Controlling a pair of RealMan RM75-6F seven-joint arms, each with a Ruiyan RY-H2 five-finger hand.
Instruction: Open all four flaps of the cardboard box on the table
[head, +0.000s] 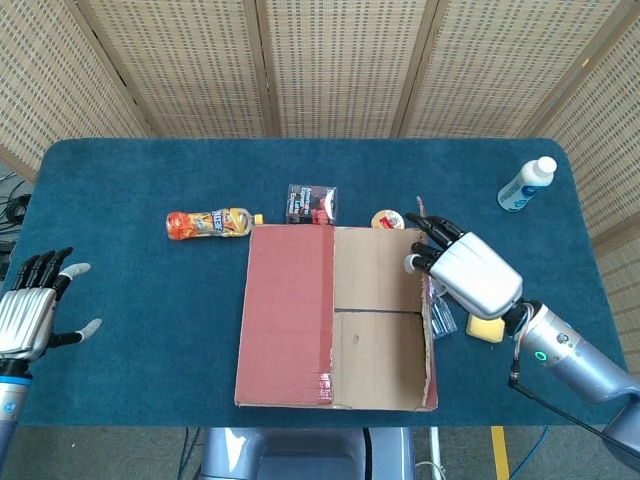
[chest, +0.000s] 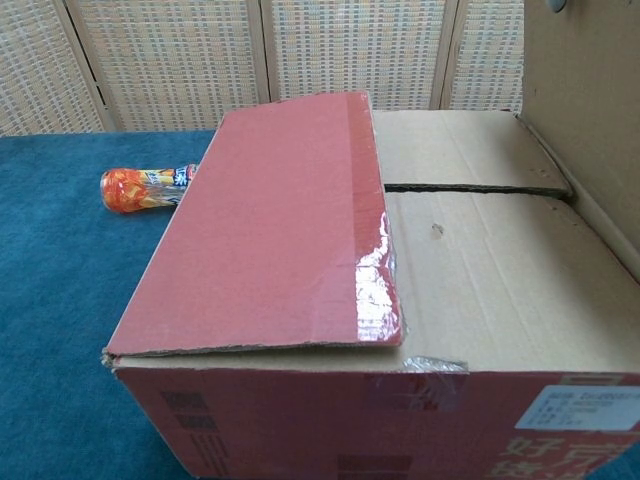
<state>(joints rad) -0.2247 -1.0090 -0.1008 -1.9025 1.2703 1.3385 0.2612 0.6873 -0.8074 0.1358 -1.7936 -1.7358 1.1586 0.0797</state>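
Observation:
The cardboard box (head: 335, 385) stands at the table's front middle. Its left red flap (head: 285, 315) lies flat and closed, also seen in the chest view as the left flap (chest: 270, 225). The right flap (head: 428, 330) stands upright, edge-on from above; the chest view shows its tan inner face (chest: 585, 120). Two tan inner flaps (head: 375, 270) (head: 375, 355) lie shut beneath, meeting at a seam. My right hand (head: 470, 275) is outside the right flap with its fingers (head: 428, 240) hooked over the flap's top edge. My left hand (head: 25, 320) hovers at the table's left edge, fingers spread, holding nothing.
An orange bottle (head: 213, 222) lies left of the box's far corner. A dark packet (head: 312, 203) and a small round lid (head: 388, 219) sit just behind the box. A yellow sponge (head: 487, 328) lies under my right wrist. A white-and-blue bottle (head: 526, 185) stands far right.

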